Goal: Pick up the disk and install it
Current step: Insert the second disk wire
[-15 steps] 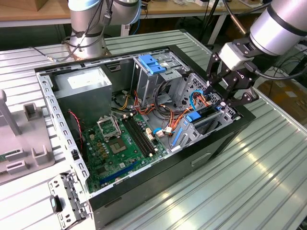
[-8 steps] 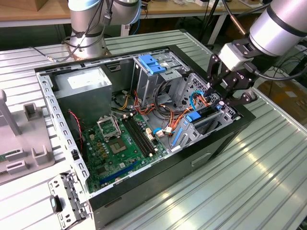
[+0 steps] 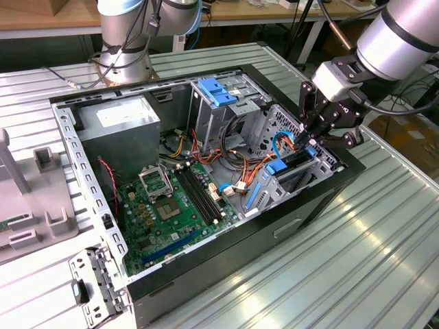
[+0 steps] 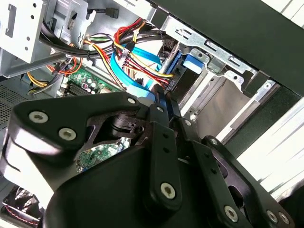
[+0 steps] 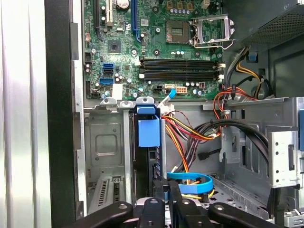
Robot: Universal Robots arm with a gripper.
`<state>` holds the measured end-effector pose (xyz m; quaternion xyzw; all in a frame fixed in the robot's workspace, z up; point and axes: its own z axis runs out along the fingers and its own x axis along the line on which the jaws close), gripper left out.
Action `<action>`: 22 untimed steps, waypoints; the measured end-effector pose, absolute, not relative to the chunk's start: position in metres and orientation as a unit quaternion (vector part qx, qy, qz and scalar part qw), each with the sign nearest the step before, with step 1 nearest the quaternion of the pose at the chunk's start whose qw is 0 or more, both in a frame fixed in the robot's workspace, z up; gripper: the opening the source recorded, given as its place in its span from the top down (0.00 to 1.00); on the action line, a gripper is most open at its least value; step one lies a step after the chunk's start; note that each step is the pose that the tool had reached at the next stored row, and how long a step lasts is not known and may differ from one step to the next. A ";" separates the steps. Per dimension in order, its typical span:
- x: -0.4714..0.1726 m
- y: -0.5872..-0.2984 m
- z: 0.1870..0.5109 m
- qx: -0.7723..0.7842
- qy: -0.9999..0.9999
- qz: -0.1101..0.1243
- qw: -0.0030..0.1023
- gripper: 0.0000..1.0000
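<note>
The disk (image 3: 293, 166), a dark slab in a light-blue carrier, stands on edge in the drive bay at the open computer case's (image 3: 206, 264) end toward the exterior view's right. My gripper (image 3: 312, 142) reaches down from the arm at the upper right and is shut beside the disk's near end. In the first wrist view the disk (image 5: 148, 132) runs away from the gripper (image 5: 166, 184) along the bay slot, with its blue end toward the motherboard. In the second wrist view the black fingers (image 4: 160, 107) pinch together in front of the disk's blue carrier (image 4: 192, 64).
A bundle of coloured wires (image 5: 190, 135) and a thin blue cable (image 5: 192, 178) lie right beside the bay. A shorter blue bracket (image 3: 216, 91) sits atop the far drive cage. The motherboard (image 3: 164, 212) and power supply (image 3: 120, 123) fill the case. A grey fixture (image 3: 34, 199) stands on the table outside it.
</note>
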<state>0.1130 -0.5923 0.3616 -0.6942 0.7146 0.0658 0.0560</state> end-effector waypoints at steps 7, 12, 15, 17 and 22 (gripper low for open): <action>0.110 -0.593 0.361 -0.694 0.715 0.066 0.056 0.84; 0.103 -0.596 0.359 -0.694 0.715 0.066 0.056 0.84; 0.103 -0.596 0.355 -0.695 0.714 0.066 0.056 0.84; 0.103 -0.596 0.354 -0.697 0.712 0.066 0.056 0.84; 0.103 -0.596 0.352 -0.710 0.699 0.067 0.055 0.84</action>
